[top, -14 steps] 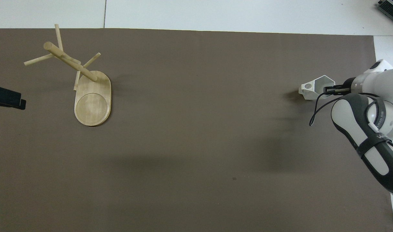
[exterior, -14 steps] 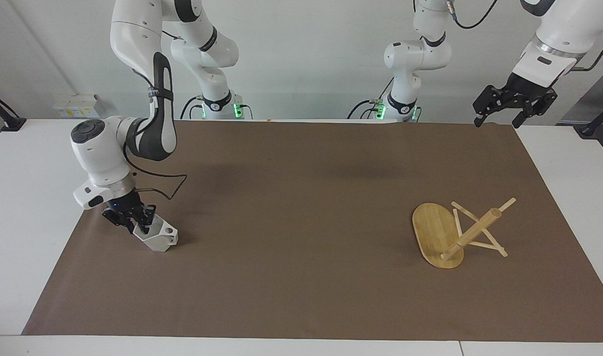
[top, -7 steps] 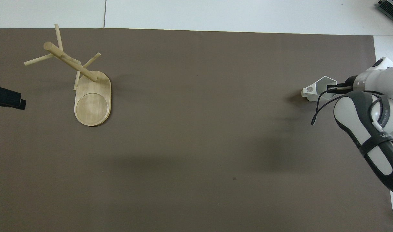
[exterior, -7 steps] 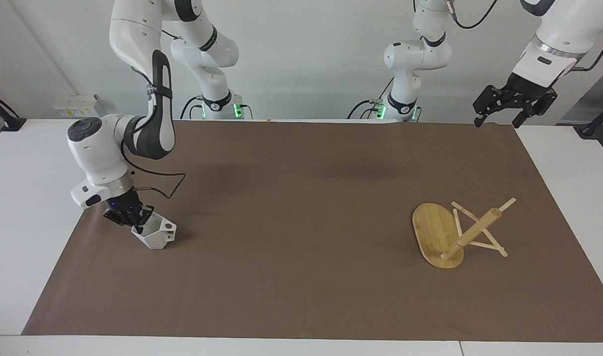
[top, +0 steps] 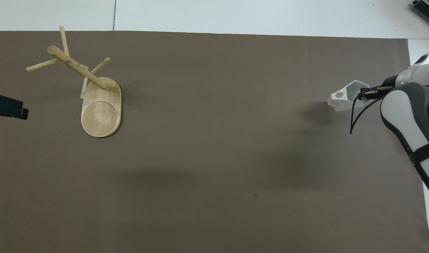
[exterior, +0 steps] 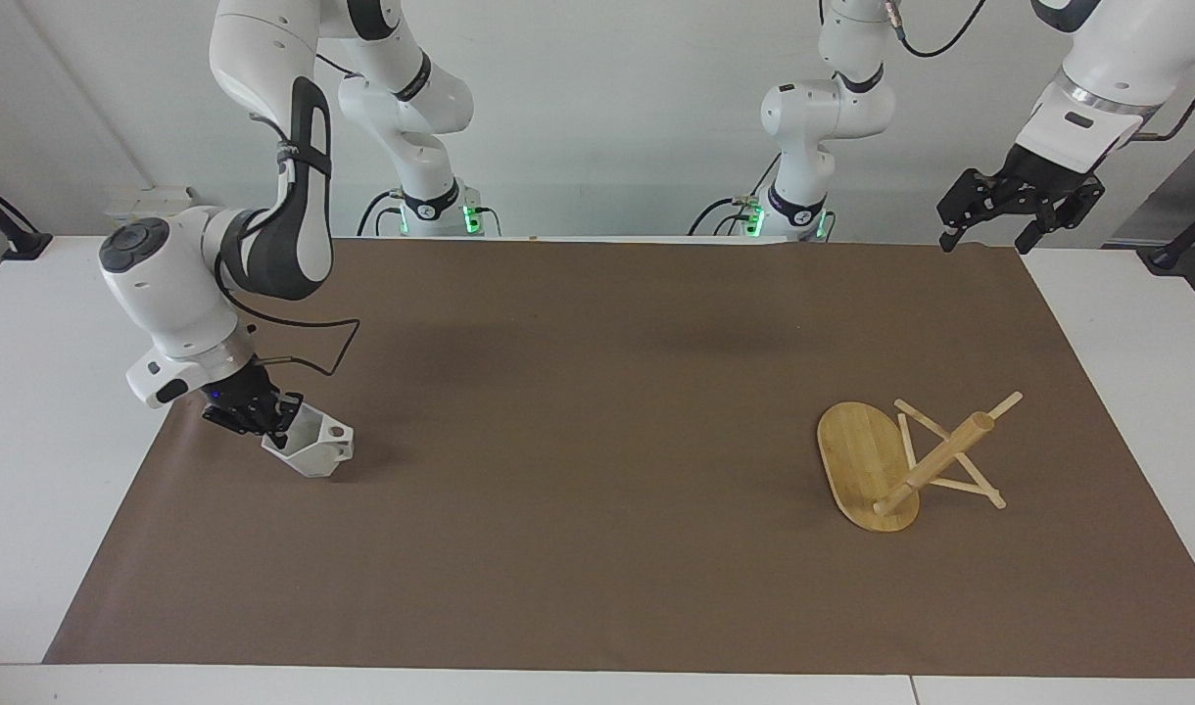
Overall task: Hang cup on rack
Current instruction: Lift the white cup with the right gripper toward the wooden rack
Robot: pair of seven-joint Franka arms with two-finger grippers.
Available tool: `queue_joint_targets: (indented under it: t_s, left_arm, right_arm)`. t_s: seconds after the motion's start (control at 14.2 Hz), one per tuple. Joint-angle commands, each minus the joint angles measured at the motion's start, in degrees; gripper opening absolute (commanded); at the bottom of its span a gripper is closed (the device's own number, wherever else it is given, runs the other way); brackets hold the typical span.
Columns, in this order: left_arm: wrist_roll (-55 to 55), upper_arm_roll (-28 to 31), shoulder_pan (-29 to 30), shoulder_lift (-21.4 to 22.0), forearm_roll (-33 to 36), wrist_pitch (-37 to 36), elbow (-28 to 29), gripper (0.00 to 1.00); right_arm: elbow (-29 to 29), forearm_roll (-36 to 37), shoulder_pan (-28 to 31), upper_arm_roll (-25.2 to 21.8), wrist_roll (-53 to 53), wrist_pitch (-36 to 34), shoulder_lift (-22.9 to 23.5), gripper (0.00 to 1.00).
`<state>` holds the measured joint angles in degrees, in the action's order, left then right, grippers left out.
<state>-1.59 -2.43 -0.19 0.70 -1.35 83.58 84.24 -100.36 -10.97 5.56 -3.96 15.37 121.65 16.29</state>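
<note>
The white faceted cup (exterior: pixel 313 452) is tilted and held just above the brown mat near the right arm's end of the table. My right gripper (exterior: pixel 272 419) is shut on the cup's rim wall, and the cup's pierced handle points away from the gripper. The cup (top: pixel 346 98) and right gripper (top: pixel 365 94) also show in the overhead view. The bamboo rack (exterior: pixel 911 460) stands upright near the left arm's end, resting on its base; it also shows in the overhead view (top: pixel 95 95). My left gripper (exterior: pixel 984 240) waits open, high over the mat's corner.
The brown mat (exterior: pixel 597 392) covers most of the white table (exterior: pixel 49 392). The left gripper's tip (top: pixel 7 107) shows at the edge of the overhead view, beside the rack.
My right gripper has lifted the cup a little off the mat and drawn it slightly toward the right arm's end. The rack and the left arm have not moved.
</note>
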Motion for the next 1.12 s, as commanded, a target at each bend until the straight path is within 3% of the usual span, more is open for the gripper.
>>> queue_joint_targets:
  t_s: [0.0, 0.28, 0.56, 0.84, 1.05]
  left_arm:
    - [-0.52, -0.30, 0.89, 1.32, -0.40, -0.26, 1.45, 1.00]
    - [-0.52, -0.30, 0.89, 1.32, -0.40, -0.26, 1.45, 1.00]
    - [-0.52, -0.30, 0.89, 1.32, -0.40, -0.26, 1.45, 1.00]
    - [-0.17, -0.30, 0.89, 1.32, -0.40, -0.34, 1.45, 1.00]
    - [1.49, -0.56, -0.16, 1.50, -0.49, -1.13, 1.54, 1.00]
  right_arm:
    - [3.59, -10.17, 0.42, 0.53, 3.52, -9.12, -1.52, 0.00]
    - [3.50, -28.98, -0.28, 0.96, 9.67, -13.36, -2.31, 0.00]
    - [3.06, -42.52, -0.46, 6.58, 13.72, -12.40, -2.84, 0.00]
    - [2.63, -54.40, -0.73, 12.12, 12.85, -12.14, -3.10, 0.00]
    - [2.19, -58.72, -1.96, 15.19, 11.19, -9.51, -3.19, 0.00]
